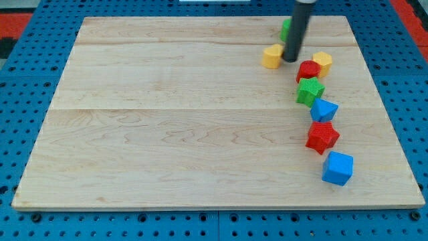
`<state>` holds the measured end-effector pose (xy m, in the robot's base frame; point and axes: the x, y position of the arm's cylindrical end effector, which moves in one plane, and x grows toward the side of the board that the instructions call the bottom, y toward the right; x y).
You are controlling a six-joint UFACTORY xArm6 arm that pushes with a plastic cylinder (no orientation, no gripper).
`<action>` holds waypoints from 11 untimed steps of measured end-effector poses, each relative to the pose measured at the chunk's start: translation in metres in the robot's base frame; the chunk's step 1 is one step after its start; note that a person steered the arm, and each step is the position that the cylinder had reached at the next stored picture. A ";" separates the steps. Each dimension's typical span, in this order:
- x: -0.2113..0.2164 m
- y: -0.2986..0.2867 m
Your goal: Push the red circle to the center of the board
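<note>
The red circle (308, 70) lies on the wooden board (167, 127) at the view's upper right, touching a yellow hexagon block (323, 62) on its right and a green star block (310, 91) below it. My tip (290, 59) rests on the board just left of and slightly above the red circle, between it and a yellow block (272, 56) on the tip's left. A green block (285, 29) is partly hidden behind the rod.
Below the green star run a blue block (324, 110), a red star block (323, 136) and a blue cube (337, 168), in a line down the board's right side. A blue pegboard surrounds the board.
</note>
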<state>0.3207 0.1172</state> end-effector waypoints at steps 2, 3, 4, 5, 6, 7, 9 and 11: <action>-0.037 -0.072; -0.051 0.014; -0.043 0.073; -0.009 0.133; 0.004 0.122; 0.004 0.034; 0.005 0.091; 0.072 0.045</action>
